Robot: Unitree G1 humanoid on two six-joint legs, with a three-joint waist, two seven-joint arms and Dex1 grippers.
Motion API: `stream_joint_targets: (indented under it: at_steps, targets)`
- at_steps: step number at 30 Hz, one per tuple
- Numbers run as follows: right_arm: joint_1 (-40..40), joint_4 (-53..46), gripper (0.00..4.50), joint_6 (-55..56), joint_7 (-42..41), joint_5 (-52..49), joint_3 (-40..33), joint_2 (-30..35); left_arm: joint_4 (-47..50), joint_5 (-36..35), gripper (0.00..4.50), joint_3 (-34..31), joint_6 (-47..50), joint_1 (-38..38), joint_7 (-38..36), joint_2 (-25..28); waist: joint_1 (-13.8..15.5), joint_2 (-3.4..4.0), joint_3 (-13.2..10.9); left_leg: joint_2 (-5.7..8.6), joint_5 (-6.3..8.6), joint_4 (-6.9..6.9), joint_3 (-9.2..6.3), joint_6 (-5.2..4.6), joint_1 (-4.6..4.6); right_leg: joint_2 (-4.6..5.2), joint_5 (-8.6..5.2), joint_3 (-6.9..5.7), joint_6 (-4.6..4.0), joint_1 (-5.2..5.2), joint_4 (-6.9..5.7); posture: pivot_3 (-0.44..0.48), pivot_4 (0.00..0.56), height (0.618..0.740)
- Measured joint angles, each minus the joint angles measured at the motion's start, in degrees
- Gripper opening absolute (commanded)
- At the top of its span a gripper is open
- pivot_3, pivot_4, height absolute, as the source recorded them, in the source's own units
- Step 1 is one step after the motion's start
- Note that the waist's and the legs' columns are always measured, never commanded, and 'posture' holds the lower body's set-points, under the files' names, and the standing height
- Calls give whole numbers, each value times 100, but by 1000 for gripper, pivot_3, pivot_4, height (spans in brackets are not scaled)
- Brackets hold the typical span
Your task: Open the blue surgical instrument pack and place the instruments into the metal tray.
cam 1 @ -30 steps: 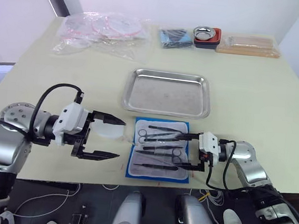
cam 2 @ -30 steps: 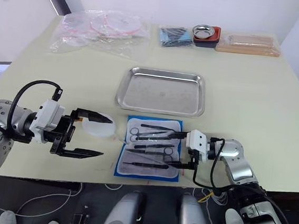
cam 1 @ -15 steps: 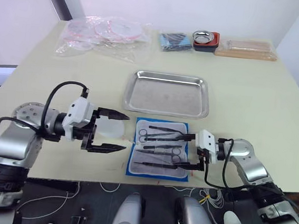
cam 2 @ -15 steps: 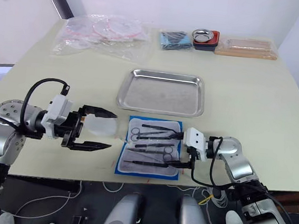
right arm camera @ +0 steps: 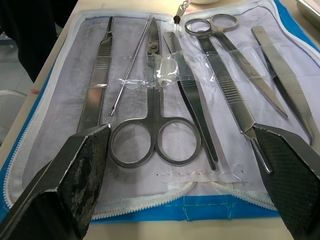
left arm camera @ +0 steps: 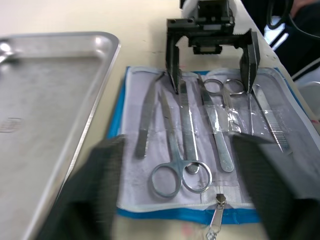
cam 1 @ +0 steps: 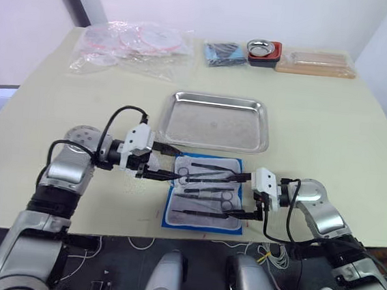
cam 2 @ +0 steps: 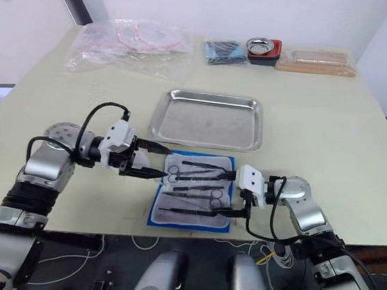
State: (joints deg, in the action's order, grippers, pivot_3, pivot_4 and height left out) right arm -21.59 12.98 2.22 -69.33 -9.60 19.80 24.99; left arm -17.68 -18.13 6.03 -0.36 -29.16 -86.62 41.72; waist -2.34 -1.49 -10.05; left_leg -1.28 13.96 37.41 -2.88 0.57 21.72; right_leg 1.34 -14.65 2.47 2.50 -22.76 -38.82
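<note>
Metal tray (cam 1: 215, 122) is sitting empty mid-tabletop (cam 1: 332, 124), just far of the blue surgical instrument pack (cam 1: 206, 193), which is lying unzipped and flat, so opening looks done. Instruments (right arm camera: 165, 100) are all lying in its lining, none transferred. Left pincer (cam 1: 170, 171) and right pincer (cam 1: 245, 196), fingers apart and empty, are flanking the pack.

Bright, even light falls from above, with soft, short shadows on the worktop (cam 1: 332, 131). The metal tray (cam 1: 215, 122) shows dull glare. In the left wrist view the left pincer (left arm camera: 182, 200) fingers (left arm camera: 92, 195) blur out of focus.
</note>
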Motion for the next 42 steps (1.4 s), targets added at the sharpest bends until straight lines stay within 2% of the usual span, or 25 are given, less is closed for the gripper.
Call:
stream_joint_targets:
  at_steps: [1,20,34,39,42]
  targets:
    - [-8,35,4500,24,0,0,1,-22,-134,63,1334,45,-81,-67,-8,-38,-3,0,0,-2,0,0,0,0,-1,-2,0,0,0,0,1,0,150,740]
    - [-12,136,4500,107,59,0,-5,-110,-2315,943,1334,359,-1407,-1011,-30,-828,-8,-6,8,-16,0,1,-9,0,-4,-31,5,4,-6,0,-3,0,150,740]
    - [23,155,4500,106,119,6,-1,-138,-2904,1151,1334,352,-1802,-1192,83,-995,-16,6,32,-19,0,0,-11,-1,-9,-35,5,6,-7,1,-5,0,150,740]
    - [19,155,4500,97,128,9,2,-138,-3001,1241,100,359,-1859,-1237,85,-1009,-16,9,39,-19,0,0,-11,-1,-9,-36,5,6,-7,1,-5,0,150,740]
    - [6,157,4500,85,136,16,6,-139,-3077,1261,100,358,-1921,-1260,93,-1023,-16,14,47,-19,0,0,-11,-1,-9,-36,5,6,-7,1,-5,0,150,740]
